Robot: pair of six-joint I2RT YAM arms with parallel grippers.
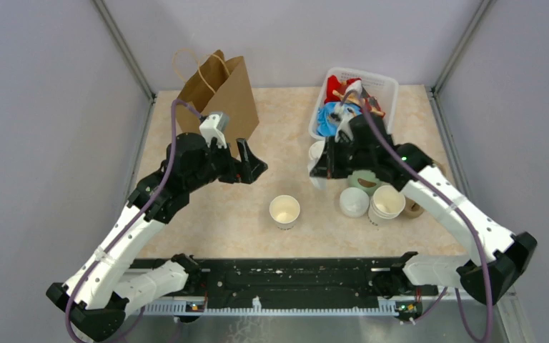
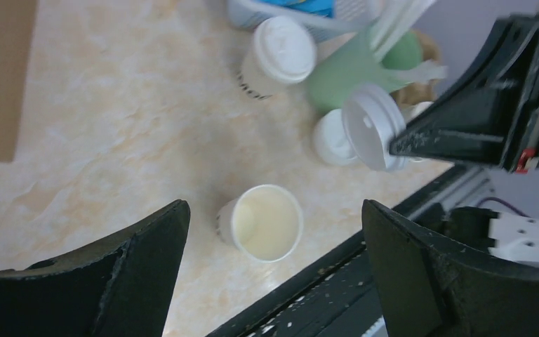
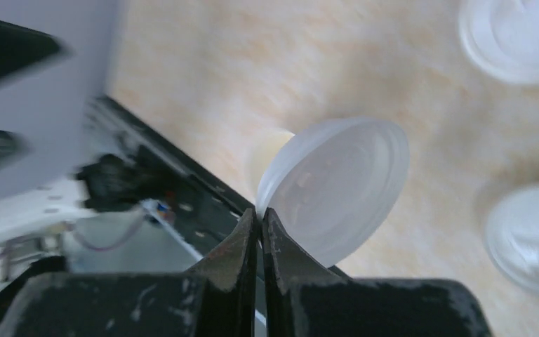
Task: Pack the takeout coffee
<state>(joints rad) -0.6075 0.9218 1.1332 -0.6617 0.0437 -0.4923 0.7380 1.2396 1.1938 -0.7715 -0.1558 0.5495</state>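
1. The right end effector (image 3: 260, 214) is clenched on the rim of a white lid (image 3: 337, 189), holding it tilted above the counter (image 1: 214, 214).
2. The left end effector (image 1: 252, 161) is released, its jaws wide and holding nothing.
3. The takeout coffee (image 1: 284, 211) stands upright and lidless at the counter's 6 o'clock, between both arms.
4. A paper bag (image 1: 221, 96) stands at 10 o'clock, and a white basket (image 1: 363, 72) at 1 o'clock.

Counter (image 1: 214, 214) lies free below the left pincer (image 1: 252, 163), save the open cup (image 1: 284, 211). A paper bag (image 1: 221, 93) walls its far side. Lids (image 1: 354, 202) and stacked cups (image 1: 387, 202) crowd beside the right pincer (image 3: 261, 217).
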